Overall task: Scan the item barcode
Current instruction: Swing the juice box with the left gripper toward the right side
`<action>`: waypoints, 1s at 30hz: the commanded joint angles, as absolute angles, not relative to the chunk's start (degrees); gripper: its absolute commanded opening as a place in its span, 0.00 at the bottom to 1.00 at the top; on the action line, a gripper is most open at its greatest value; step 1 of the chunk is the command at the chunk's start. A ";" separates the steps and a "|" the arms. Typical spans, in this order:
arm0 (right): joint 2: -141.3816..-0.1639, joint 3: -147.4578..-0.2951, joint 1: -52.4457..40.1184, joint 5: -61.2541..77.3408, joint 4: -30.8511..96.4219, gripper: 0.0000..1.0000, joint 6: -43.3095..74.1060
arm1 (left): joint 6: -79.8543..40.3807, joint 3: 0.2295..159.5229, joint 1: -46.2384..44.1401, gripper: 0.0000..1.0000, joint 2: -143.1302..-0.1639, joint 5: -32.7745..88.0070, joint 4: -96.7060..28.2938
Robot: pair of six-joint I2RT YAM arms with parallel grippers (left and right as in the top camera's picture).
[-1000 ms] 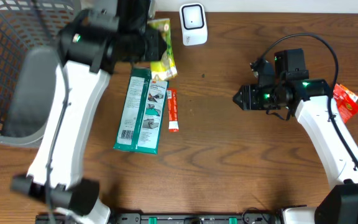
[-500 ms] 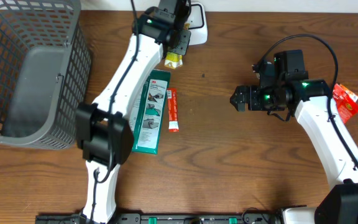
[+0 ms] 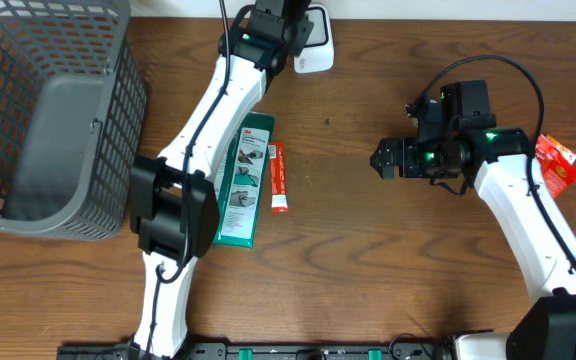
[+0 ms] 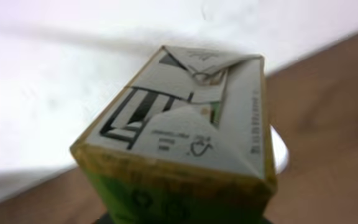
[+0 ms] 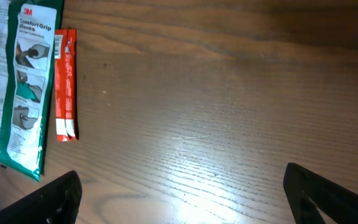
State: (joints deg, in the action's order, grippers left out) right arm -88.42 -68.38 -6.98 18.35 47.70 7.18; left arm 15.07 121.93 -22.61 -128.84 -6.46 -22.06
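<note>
Left gripper clasps a green, yellow-edged carton; we see its grey folded end, black-printed, raised over the white scanner. Right gripper gapes wide.

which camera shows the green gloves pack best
Right wrist: the gloves pack lies flat with readable print, beside the red sachet. Overhead shows it small, partly behind the left arm. Left wrist shows only a carton.

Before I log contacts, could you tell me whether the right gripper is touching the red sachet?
Apart. The overhead view shows bare table between the right gripper and the red sachet.
</note>
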 commanded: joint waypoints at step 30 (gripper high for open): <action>-87.77 -67.90 -7.27 18.24 47.59 0.99 7.64 | 41.80 123.79 -28.29 0.07 -139.17 -23.68 -8.01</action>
State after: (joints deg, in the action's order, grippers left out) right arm -88.42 -68.38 -6.98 18.35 47.68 7.18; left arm 40.56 122.17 -27.44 -142.61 -22.02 -8.91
